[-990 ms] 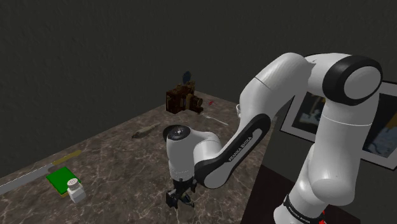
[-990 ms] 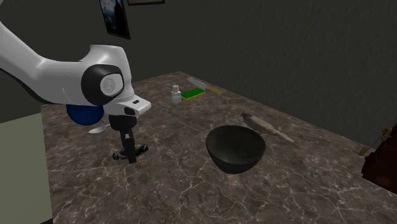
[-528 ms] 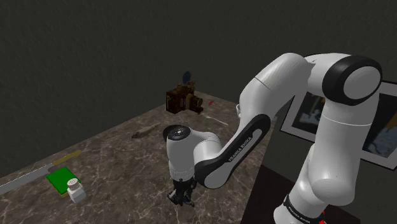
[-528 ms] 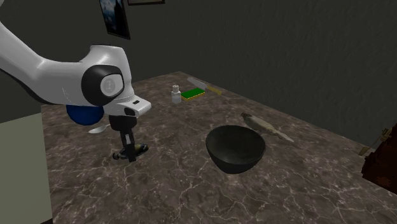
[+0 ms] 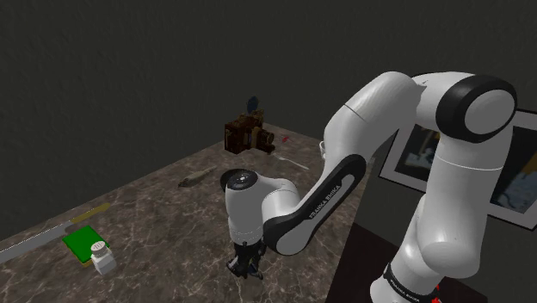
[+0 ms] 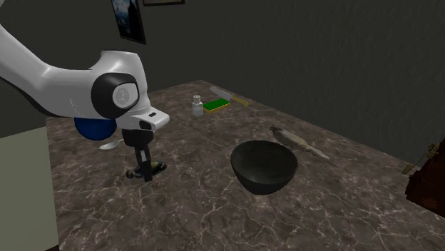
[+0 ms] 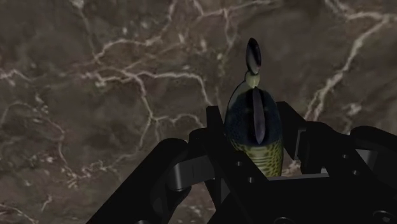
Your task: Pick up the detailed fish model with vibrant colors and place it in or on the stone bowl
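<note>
Your pincer [image 7: 256, 145] is gripping the fish model [image 7: 253, 111]. In the wrist view its two black fingers [image 7: 215, 127] are pressing on both sides of the body and touching it. The fish is showing a dark blue back, a yellow-green speckled flank and a dark tail, and the tail is pointing away from the pincer.

In the second exterior view the pincer is pointing straight down, with its tips low at the desk [image 6: 207, 210], a brown marble surface with pale veins. The fish is sticking out on both sides of the fingers, very close to the marble, but I cannot tell if it is touching it. The white arm is reaching over it from that view's left.

The dark bowl [image 6: 260, 184] is standing upright to the right of the fish in the same view, apart from it. Just behind the bowl a pale slender object [image 6: 298, 143] is lying flat on the desk.

Farther, near the far corner, a small white bottle [image 6: 197, 107] is standing just beside a green block [image 6: 216, 105], and a grey bar [image 6: 227, 94] is lying just behind them. A blue round thing [image 6: 91, 129] is showing partly behind the arm. On the wall beyond, a framed picture [image 6: 128, 20] is hanging.
</note>
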Robot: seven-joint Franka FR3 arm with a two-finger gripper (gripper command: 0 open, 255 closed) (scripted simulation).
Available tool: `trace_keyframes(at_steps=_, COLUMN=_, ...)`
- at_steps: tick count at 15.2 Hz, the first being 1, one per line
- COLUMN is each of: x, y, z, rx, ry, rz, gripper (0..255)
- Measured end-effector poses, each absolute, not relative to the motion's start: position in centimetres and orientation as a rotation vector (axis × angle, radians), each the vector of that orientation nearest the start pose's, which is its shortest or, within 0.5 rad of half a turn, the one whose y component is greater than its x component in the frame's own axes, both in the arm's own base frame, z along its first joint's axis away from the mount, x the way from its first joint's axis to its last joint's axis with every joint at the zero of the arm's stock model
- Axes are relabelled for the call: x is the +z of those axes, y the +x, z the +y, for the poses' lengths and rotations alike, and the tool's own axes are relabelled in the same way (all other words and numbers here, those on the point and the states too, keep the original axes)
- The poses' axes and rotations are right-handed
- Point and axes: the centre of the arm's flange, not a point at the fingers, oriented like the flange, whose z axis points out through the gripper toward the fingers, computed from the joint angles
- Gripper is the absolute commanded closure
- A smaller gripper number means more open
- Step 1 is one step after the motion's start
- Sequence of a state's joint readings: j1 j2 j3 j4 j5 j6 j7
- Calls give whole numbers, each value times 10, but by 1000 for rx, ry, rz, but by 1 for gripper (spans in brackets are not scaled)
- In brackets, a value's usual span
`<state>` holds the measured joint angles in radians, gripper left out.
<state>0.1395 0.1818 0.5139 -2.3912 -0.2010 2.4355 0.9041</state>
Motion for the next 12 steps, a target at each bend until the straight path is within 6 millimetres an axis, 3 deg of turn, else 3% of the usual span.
trace_keyframes(at_steps=12, x=300, y=386, z=302, rx=86, ry=-3235, rz=149, gripper=255)
